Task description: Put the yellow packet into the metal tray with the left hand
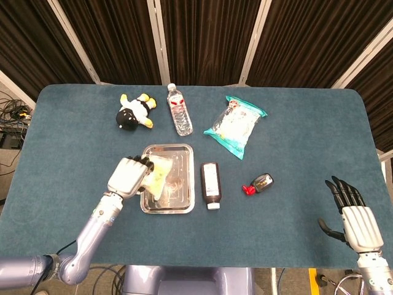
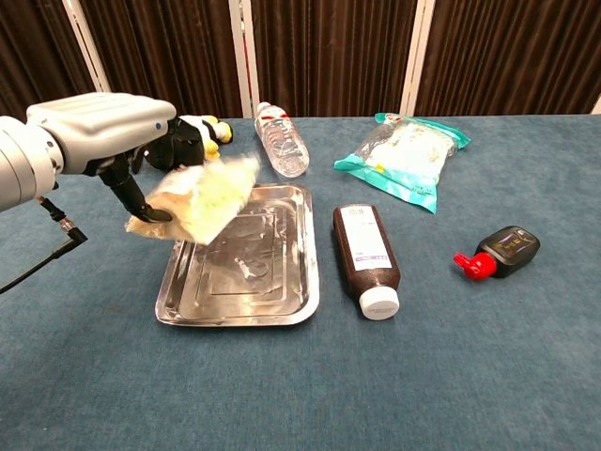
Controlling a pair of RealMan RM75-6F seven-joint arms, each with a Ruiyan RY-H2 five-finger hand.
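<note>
The robot's left hand [image 2: 103, 127] grips the yellow packet [image 2: 197, 197] in closed fingers, holding it tilted in the air over the left part of the metal tray [image 2: 282, 305] on the blue table [image 1: 295, 233]. The right hand [image 1: 355, 216] (fingers apart, holding nothing) sits at the table's near right corner, well apart from the tray.

My metal tray [image 2: 282, 305] gleams glossy; the yellow packet [image 2: 199, 199] looks crinkly plastic; the table [image 2: 470, 376] wears matt blue cloth.
</note>
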